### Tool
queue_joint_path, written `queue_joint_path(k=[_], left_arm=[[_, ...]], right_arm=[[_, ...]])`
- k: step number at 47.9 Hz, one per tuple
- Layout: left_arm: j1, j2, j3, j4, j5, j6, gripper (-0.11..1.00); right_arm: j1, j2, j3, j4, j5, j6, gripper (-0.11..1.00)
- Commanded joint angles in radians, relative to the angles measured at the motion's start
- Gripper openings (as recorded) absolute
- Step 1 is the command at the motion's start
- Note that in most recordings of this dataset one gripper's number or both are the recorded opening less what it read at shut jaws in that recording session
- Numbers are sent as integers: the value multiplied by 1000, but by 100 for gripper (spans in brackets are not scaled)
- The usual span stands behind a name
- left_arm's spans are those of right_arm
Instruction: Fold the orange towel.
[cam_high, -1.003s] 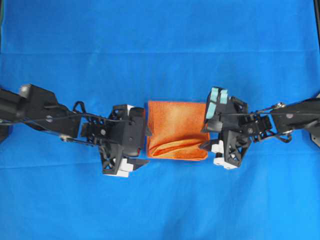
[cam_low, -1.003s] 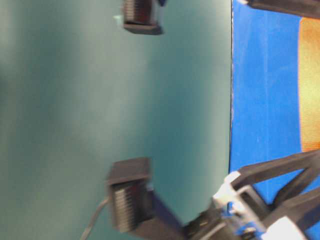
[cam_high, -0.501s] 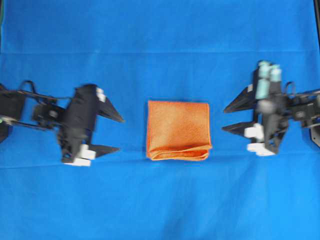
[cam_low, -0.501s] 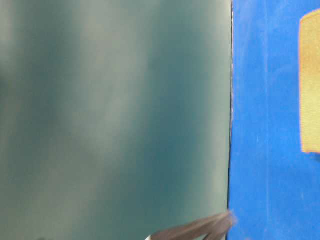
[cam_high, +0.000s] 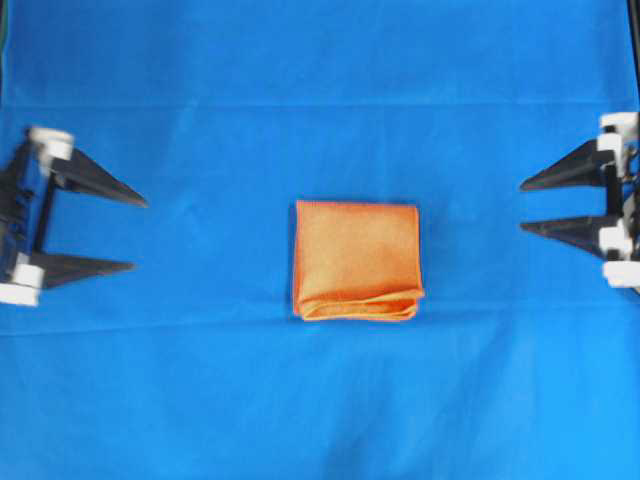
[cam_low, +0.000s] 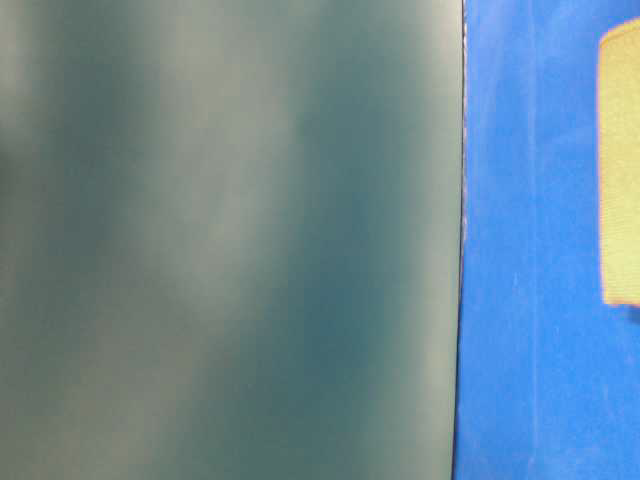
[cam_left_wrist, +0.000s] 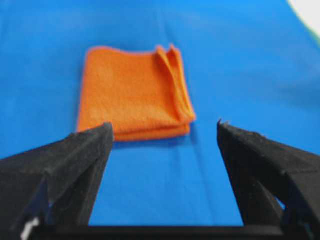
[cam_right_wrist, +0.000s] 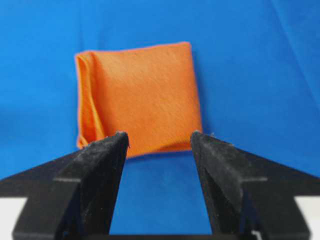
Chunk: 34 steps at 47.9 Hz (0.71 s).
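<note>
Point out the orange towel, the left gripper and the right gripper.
orange towel (cam_high: 355, 255), overhead view, middle of top layer.
left gripper (cam_high: 138, 234), overhead view, midway between fingertips.
right gripper (cam_high: 522, 207), overhead view, midway between fingertips.

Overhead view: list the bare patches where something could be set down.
Blue cloth lies bare above and below the folded orange towel, and between it and each gripper. The open left gripper and open right gripper crowd only the side edges; the towel fills the middle.
</note>
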<state>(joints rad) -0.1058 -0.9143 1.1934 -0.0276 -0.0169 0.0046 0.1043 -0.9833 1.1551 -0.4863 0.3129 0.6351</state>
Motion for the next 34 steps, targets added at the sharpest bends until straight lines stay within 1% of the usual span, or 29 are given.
queue_joint_path(k=[1, 8, 16, 21, 34], left_arm=[[11, -78, 32, 0, -8, 0, 79], [15, -199, 107, 0, -6, 0, 79], [26, -270, 167, 0, -5, -5, 78], [40, -272, 181, 0, -6, -9, 78], [44, -270, 181, 0, -5, -9, 78]], right_arm=[[-18, -60, 35, -14, -29, 0, 59], [-58, -137, 121, -12, -98, 3, 59], [-106, -158, 192, -8, -179, 11, 59], [-121, -150, 198, -8, -209, 11, 59], [-121, -149, 198, -6, -206, 11, 59]])
